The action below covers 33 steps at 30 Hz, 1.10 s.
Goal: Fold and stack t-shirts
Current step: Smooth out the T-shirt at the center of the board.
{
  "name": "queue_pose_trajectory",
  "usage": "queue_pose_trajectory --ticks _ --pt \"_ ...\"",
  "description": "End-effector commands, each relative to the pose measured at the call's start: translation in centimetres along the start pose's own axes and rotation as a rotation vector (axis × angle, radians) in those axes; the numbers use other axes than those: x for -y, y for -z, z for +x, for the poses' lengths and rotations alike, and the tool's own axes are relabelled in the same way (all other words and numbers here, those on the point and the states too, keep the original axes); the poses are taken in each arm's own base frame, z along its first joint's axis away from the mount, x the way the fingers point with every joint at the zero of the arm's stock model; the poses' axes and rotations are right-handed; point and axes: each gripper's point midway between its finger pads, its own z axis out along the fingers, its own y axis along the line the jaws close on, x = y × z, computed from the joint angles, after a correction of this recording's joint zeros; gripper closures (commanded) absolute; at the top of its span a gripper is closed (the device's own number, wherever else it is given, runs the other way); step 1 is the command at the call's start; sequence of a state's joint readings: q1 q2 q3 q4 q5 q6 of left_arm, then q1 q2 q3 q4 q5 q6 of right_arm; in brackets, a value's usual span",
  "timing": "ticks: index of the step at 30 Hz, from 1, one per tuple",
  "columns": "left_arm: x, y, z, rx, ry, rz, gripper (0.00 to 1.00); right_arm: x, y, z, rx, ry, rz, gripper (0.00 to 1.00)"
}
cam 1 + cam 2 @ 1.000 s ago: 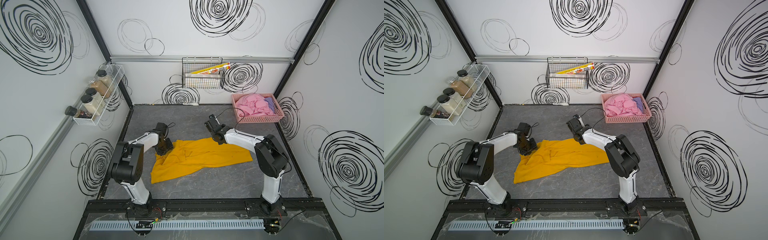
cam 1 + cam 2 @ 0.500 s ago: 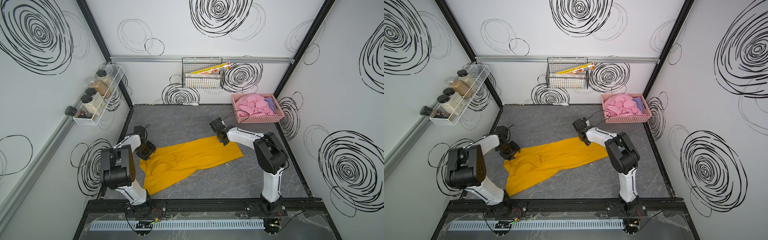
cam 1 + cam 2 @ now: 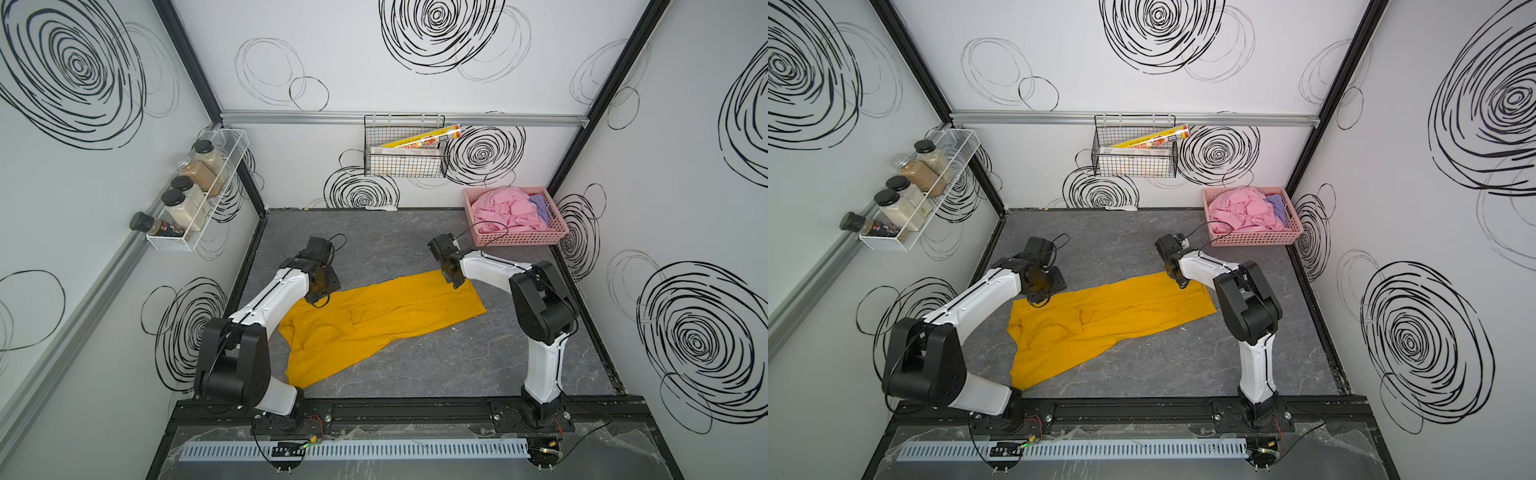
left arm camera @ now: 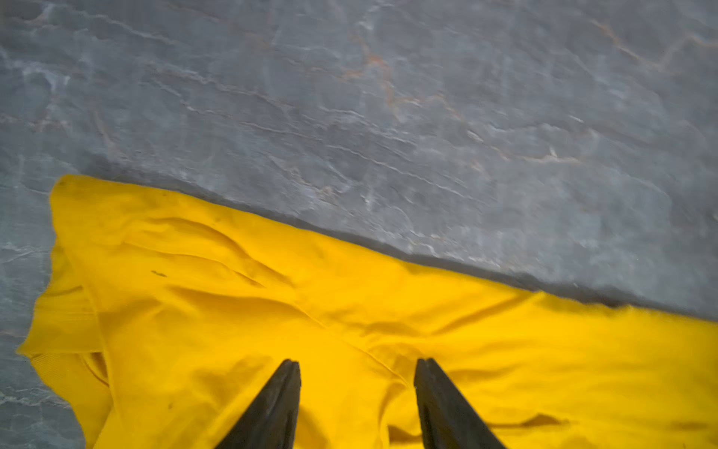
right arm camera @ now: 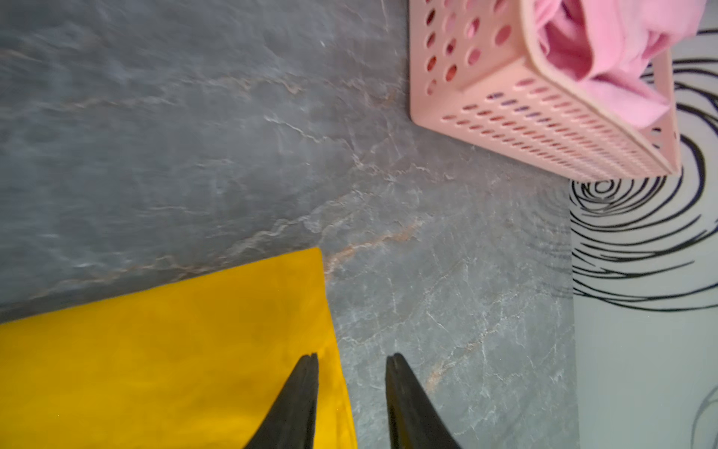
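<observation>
On the gray surface [image 3: 436, 370] in front of me, the yellow shirt [image 3: 374, 320] lies stretched out long. My left tool [image 4: 357, 369] and right tool [image 5: 351, 359] hang over its two far corners. Both are spread and pinch nothing. I think they are ready to grab for a fold. Farther back, the pink shirt [image 3: 503, 208] and purple shirt [image 3: 540, 205] wait in the basket [image 3: 519, 240].

Yellow shirt [image 3: 374, 320], plain. Tabletop [image 3: 395, 245] grey, pale-veined. Basket [image 3: 519, 239] pink, dotted with holes. Pink shirt [image 3: 498, 210]; purple shirt [image 3: 540, 208], perhaps lavender. Walls [image 3: 332, 50] white, black swirls.
</observation>
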<state>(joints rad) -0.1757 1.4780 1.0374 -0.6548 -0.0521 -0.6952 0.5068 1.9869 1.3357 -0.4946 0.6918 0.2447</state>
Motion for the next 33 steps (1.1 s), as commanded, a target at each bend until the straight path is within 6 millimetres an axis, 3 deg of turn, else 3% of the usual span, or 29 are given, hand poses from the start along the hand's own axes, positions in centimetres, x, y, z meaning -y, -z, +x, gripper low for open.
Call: queue_pose_trajectory --ticks 1,7,13,19,27,32,33 --pt "-1.7 -1.6 1.8 -0.081 -0.039 -0.058 0.45 0.5 -0.7 1.3 -0.054 -0.017 0.011 0.66" --pt "-4.0 -5.9 6.1 -0.293 -0.047 -0.159 0.45 0.2 -1.2 2.5 -0.086 -0.009 0.0 0.7" --pt "-5.9 -8.7 9.2 -0.447 -0.01 -0.201 0.45 -0.1 -1.2 3.5 -0.107 -0.009 -0.024 0.75" --pt "-6.0 -8.8 8.8 -0.447 -0.011 -0.213 0.45 -0.7 -1.8 3.4 -0.113 -0.005 -0.044 0.78" --pt "-6.8 -8.2 8.5 -0.434 -0.011 -0.236 0.45 -2.7 -3.3 3.2 -0.161 -0.007 -0.107 1.0" --pt "-7.2 -8.3 9.0 -0.439 -0.007 -0.239 0.45 -1.9 -2.6 2.7 -0.153 -0.009 -0.093 0.99" --pt "-7.1 -8.4 9.0 -0.439 -0.008 -0.232 0.45 -1.3 -2.2 2.5 -0.142 -0.014 -0.078 0.95"
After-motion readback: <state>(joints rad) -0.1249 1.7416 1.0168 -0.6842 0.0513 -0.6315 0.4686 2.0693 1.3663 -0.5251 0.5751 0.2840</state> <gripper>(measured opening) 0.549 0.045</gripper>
